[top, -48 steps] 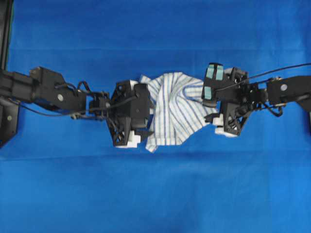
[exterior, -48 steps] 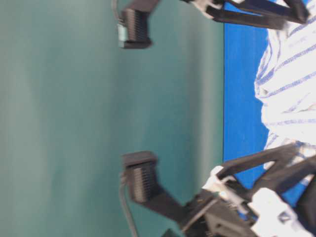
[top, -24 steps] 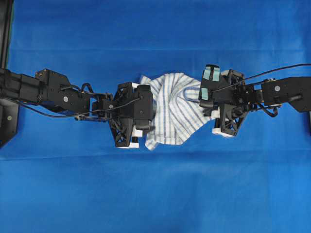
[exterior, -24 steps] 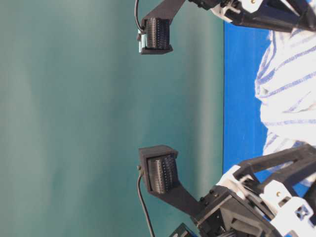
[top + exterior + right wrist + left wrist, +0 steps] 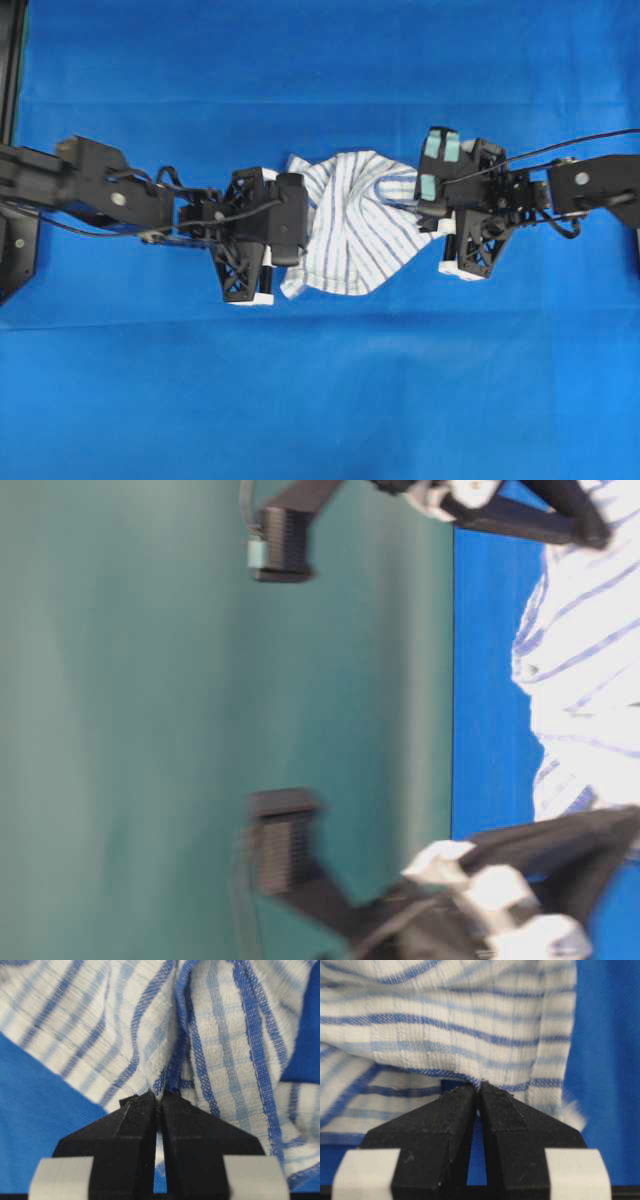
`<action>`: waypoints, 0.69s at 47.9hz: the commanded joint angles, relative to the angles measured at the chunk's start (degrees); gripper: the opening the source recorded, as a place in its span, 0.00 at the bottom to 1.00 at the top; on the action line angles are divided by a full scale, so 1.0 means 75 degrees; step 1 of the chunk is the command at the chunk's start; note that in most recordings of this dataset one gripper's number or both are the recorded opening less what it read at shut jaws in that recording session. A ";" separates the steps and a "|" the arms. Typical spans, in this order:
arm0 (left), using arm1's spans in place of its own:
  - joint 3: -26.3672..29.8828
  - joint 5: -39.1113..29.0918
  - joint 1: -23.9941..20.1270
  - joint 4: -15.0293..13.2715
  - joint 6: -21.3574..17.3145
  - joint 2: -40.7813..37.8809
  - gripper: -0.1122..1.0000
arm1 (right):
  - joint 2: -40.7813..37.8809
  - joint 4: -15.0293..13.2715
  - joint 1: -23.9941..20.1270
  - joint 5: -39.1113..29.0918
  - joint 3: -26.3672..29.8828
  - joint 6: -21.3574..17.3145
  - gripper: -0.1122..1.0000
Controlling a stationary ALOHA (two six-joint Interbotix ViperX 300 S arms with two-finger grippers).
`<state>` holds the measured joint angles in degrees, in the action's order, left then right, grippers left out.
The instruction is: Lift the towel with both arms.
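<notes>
While one towel (image 5: 350, 225) is lying bunched on the blue table (image 5: 320, 400), two grippers are pinching it, left gripper (image 5: 479, 1091) fingers closed on its hem, right gripper (image 5: 159, 1097) fingers clamped on a fold.

No text, label, brand, number or sign can be read in any view — not on the towel (image 5: 350, 222), nor on the blue table covering (image 5: 320, 400). The pale teal tape patches (image 5: 438, 148) on the right gripper (image 5: 159, 1097) are blank — plain colour only.
</notes>
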<state>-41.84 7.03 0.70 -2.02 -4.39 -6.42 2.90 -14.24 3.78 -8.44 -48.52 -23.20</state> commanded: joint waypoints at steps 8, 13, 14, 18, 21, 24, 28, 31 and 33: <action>0.0117 -0.0973 -0.0094 -0.0012 -0.0012 0.1793 0.12 | 0.1406 0.0047 0.0012 -0.0914 0.0551 0.0012 0.12; 0.0199 -0.1383 -0.0211 -0.0012 -0.0023 0.2309 0.12 | 0.1887 0.0035 0.0012 -0.1594 0.0902 0.0094 0.12; 0.0223 -0.1488 -0.0234 -0.0012 -0.0023 0.2414 0.12 | 0.1969 0.0023 0.0012 -0.1746 0.0984 0.0105 0.12; 0.0410 -0.2098 -0.0375 0.0035 -0.0035 0.2859 0.12 | 0.2379 -0.0035 0.0000 -0.2414 0.1371 0.0164 0.12; 0.0609 -0.2578 -0.0457 0.0035 -0.0047 0.3152 0.12 | 0.2613 -0.0117 0.0012 -0.2801 0.1641 0.0176 0.12; 0.0855 -0.3059 -0.0551 0.0059 -0.0082 0.3422 0.12 | 0.2848 -0.0270 0.0012 -0.3187 0.1980 0.0187 0.12; 0.1266 -0.3715 -0.0691 0.0094 -0.0152 0.3785 0.12 | 0.3094 -0.0480 0.0012 -0.3621 0.2414 0.0270 0.12; 0.1559 -0.4102 -0.0773 0.0105 -0.0246 0.3996 0.12 | 0.3234 -0.0609 0.0012 -0.3914 0.2766 0.0363 0.12; 0.1734 -0.4324 -0.0832 0.0117 -0.0328 0.4125 0.12 | 0.3293 -0.0680 0.0012 -0.4078 0.3000 0.0422 0.12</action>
<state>-32.34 -22.50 -4.75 -1.41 -6.33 21.97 26.02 -18.19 3.78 -37.09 -30.15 -20.48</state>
